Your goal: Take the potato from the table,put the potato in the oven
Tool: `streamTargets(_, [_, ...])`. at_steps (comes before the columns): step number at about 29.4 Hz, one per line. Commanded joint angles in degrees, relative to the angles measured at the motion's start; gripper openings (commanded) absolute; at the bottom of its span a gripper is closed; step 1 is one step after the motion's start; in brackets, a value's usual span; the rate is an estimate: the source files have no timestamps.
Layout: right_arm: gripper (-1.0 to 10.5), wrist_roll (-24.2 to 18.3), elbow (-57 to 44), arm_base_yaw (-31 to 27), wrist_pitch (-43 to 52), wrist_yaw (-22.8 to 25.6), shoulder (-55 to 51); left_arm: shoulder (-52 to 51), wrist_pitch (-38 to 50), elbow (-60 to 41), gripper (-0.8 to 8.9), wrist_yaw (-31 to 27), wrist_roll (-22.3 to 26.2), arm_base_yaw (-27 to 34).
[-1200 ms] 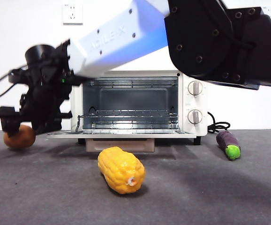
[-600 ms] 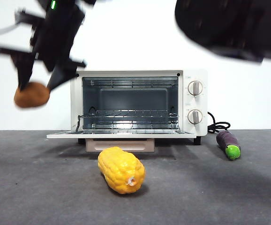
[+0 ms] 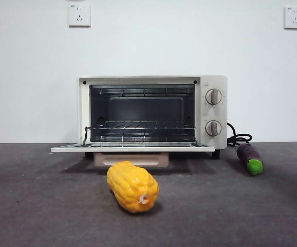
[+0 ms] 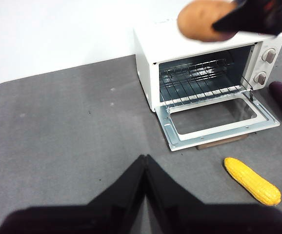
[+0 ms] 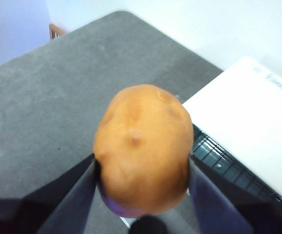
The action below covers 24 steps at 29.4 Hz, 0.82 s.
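Observation:
The reddish-brown potato (image 5: 142,146) is clamped between the two jaws of my right gripper (image 5: 142,181), high in the air. In the left wrist view the potato (image 4: 202,19) shows over the middle of the cream-white oven's top, with the right gripper (image 4: 258,17) dark and blurred beside it. The oven (image 3: 151,116) stands with its door (image 3: 133,147) folded down flat and its wire rack (image 3: 141,126) bare. Neither arm nor the potato shows in the front view. My left gripper (image 4: 145,158) is shut on nothing, held well back over the dark grey table (image 4: 72,122).
A yellow corn cob (image 3: 133,186) lies on the table in front of the oven door. A purple eggplant (image 3: 250,158) with a green tip lies right of the oven, beside its black power cord (image 3: 239,138). A white wall stands behind.
My right gripper closed on the potato left of the oven, lifted it off the table and rose out of the front view. The oven, corn and eggplant have not moved.

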Motion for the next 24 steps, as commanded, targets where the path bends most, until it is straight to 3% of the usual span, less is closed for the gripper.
streamTargets(1, [1.2,0.52,4.63,0.17,-1.22,0.26,-4.42,-0.20,0.26,0.07,-0.06,-0.04,0.20,0.20])
streamTargets(7, [1.2,1.73,3.50,0.81,-1.64,7.28,-13.25,0.04,0.28,0.07,-0.06,-0.07,0.15,0.20])
streamTargets(11, [1.3,1.73,-4.52,2.40,-1.68,11.76,-21.97,0.70,0.28,0.07,-0.06,-0.22,0.17,0.20])
streamTargets(14, [1.3,3.76,-15.82,3.08,-1.66,10.56,-29.73,1.73,0.28,0.07,-0.06,-0.24,0.20,0.20])
streamTargets(19, [1.3,7.93,-34.32,3.15,-1.64,3.30,-40.68,4.20,0.28,0.07,-0.06,-0.24,0.31,0.20])
streamTargets(24, [1.3,10.05,-49.57,3.45,-1.64,3.19,-47.71,6.64,0.28,0.07,-0.06,-0.26,2.03,0.20])
